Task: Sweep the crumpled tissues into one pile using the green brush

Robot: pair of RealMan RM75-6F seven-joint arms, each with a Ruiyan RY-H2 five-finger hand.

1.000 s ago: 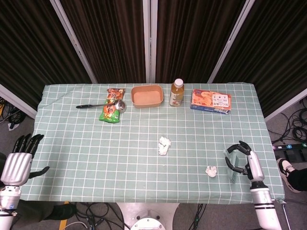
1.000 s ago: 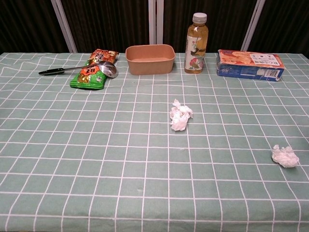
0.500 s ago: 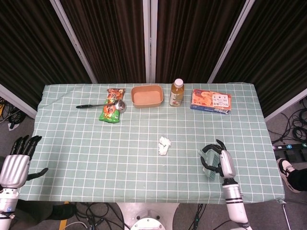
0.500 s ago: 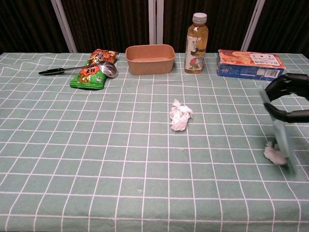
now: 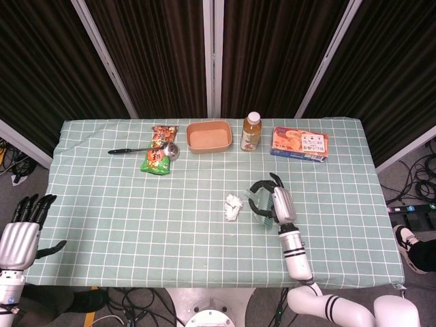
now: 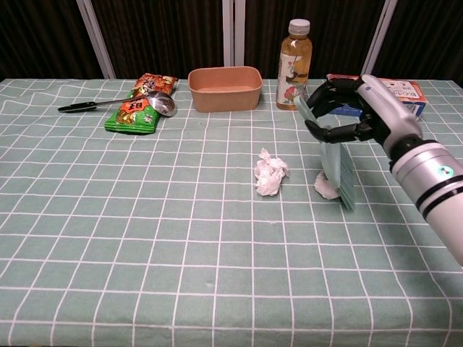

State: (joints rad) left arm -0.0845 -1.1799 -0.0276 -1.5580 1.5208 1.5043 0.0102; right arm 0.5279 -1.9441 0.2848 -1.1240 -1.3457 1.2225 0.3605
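Open checked cloth is lying all along the near side of the table [image 6: 145, 275], giving a hand free passage. At the far edge, the spoon [image 6: 116, 103], snack packet [image 6: 139, 103], brown tub [image 6: 225, 88], bottle [image 6: 295, 65] and box [image 5: 299, 143] are lining up as a barrier, with narrow gaps between them.
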